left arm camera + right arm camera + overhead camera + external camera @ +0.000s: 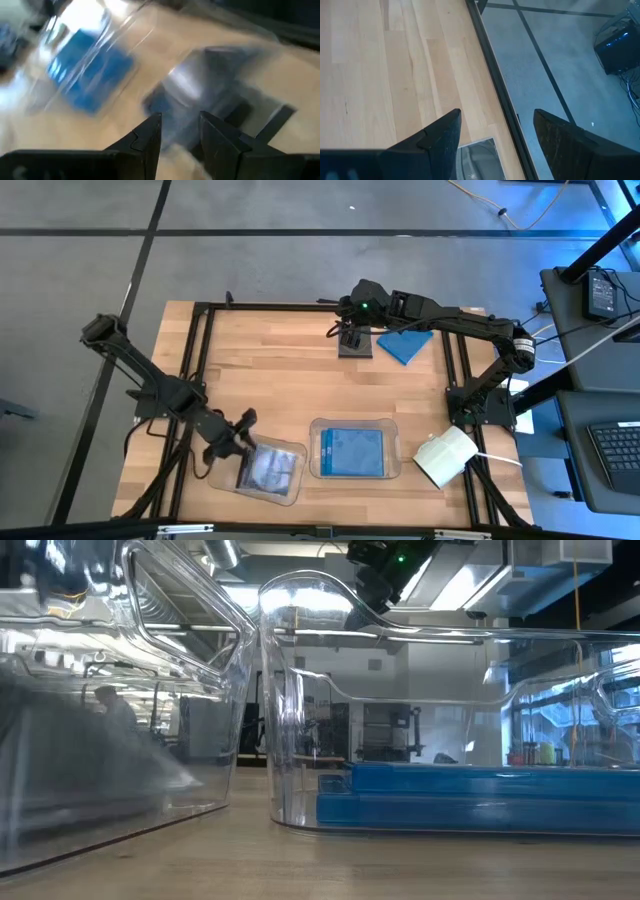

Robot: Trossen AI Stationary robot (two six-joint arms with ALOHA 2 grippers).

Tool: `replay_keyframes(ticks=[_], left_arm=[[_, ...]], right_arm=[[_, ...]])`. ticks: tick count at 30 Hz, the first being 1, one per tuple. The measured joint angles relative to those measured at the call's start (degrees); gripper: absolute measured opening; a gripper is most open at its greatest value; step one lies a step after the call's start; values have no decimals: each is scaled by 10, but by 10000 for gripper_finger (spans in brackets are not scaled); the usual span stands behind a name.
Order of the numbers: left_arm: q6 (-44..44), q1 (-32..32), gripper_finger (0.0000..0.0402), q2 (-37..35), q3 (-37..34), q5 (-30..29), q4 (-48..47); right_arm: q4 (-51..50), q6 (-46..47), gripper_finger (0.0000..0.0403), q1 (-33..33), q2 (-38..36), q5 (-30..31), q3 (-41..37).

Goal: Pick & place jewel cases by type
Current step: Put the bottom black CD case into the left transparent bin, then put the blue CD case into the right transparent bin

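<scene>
High view: the left hand (pixel 240 448) is hovering at the left tray (pixel 262 471), fingers slightly parted and holding nothing I can make out, above dark cases (pixel 270 468) lying inside. The right hand (pixel 347 332) is poised partly open, empty, over a dark case (pixel 354 347) at the tabletop's (pixel 280 390) far edge, beside a blue case (pixel 404 343). It should descend straight, straddling opposite edges before closing.
</scene>
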Motion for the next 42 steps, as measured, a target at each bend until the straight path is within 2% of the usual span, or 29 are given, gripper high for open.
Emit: replay_keyframes(ticks=[4,9,11,15,16,18,20,24,28,30,32,34,37,40,42], left_arm=[[-53,24,126,6,0,-25,-33],[-60,33,125,9,1,-36,-37],[-63,34,125,3,5,-73,-34],[-106,50,125,-29,9,-200,11],[-118,61,125,-39,9,-221,16],[-137,90,125,-64,9,-227,19],[-143,127,125,-87,9,-195,18],[-148,216,125,-118,9,-117,25],[-146,313,125,-126,9,-98,31],[-160,359,125,-122,9,-97,38],[-173,403,125,-111,9,-80,54],[-170,441,125,-100,9,-25,79],[-149,481,125,-74,9,91,136],[-118,501,125,-40,9,168,195],[-74,507,125,-15,9,178,210]], right_arm=[[0,0,251,0,0,-1,0],[0,0,251,0,0,-1,0],[0,0,251,0,0,0,0],[0,0,251,0,0,0,0],[0,0,251,0,0,0,0],[0,0,251,0,0,-1,0],[1,5,251,0,0,-14,-1],[-2,40,251,0,0,-83,-13],[3,44,251,1,0,-104,-37],[12,45,251,0,0,-88,-53],[22,63,251,-3,0,-47,-71],[23,92,251,-7,0,14,-90],[28,133,251,-25,1,95,-113],[41,178,251,-58,1,93,-140],[45,189,251,-83,1,66,-155]])
